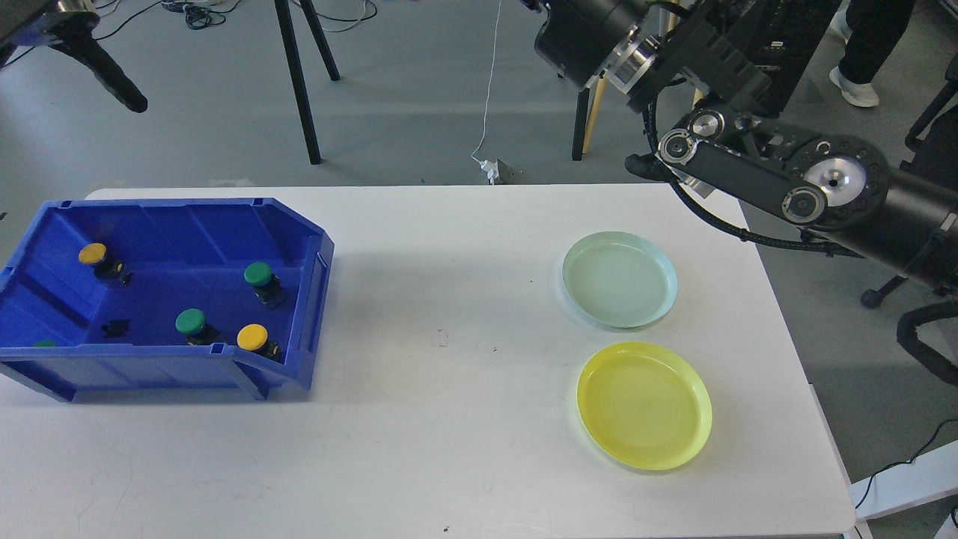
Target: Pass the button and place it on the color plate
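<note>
Tools first: your left tool (120,93) shows only as a dark, tapering tip at the top left corner, high above the floor behind the counter, and you cannot tell from this view whether its fingers are parted or closed, nor does it appear to carry anything. Your right tool is harder still; the right arm (756,168) folds in from the right edge, well above the white rectangular counter (449,419), and its far end is lost among the black joints, so its opening cannot be judged either. The task's things all sit in the open blue plastic bin (161,296) at the counter's left: a yellow-capped push button (93,254) near the back left, a green-capped push button (258,275) toward the right wall, another green-capped button (190,322) near the front, and a second yellow-capped button (252,337) just beside the front lip. A sliver of green shows at the front left corner, too small to name. On the right, well apart from the bin, lie a pale green round plastic plate (658,262) and a yellow round plastic plate (696,404), both bare. You appear to be at the very start: nothing is picked yet. Your next move likely calls for lowering the left tool into the bin over one button, gripping its cap cleanly, then handing it across to the right for the plate of matching colour.
</note>
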Tool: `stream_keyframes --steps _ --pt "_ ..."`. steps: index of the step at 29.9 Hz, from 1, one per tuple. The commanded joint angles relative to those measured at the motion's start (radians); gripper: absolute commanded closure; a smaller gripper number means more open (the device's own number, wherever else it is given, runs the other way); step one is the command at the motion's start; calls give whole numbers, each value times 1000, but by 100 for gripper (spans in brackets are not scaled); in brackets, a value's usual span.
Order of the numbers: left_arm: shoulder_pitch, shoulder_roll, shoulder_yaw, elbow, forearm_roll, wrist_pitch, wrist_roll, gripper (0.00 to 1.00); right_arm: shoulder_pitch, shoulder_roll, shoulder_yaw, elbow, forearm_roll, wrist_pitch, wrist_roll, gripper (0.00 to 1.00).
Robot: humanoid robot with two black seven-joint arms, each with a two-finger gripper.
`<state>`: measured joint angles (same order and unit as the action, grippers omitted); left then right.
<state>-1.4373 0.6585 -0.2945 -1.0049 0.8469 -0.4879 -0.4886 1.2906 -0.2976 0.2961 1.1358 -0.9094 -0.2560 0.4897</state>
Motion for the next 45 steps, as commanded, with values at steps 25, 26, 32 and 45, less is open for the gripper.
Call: stream_keyframes --steps 25,26,32,45 --pt "-2 3 -5 11 -15 -1 0 12 1 0 -8 -13 -3 26 -1 81" --pt "0 3 -5 11 -26 -1 0 11 1 0 -8 -13 -3 26 -1 81" --pt "-2 1 -2 11 -42 -1 0 2 1 0 -6 -14 -3 26 -1 81" --pt "18 7 11 12 -31 -1 0 1 15 -1 6 -16 7 24 -1 81"
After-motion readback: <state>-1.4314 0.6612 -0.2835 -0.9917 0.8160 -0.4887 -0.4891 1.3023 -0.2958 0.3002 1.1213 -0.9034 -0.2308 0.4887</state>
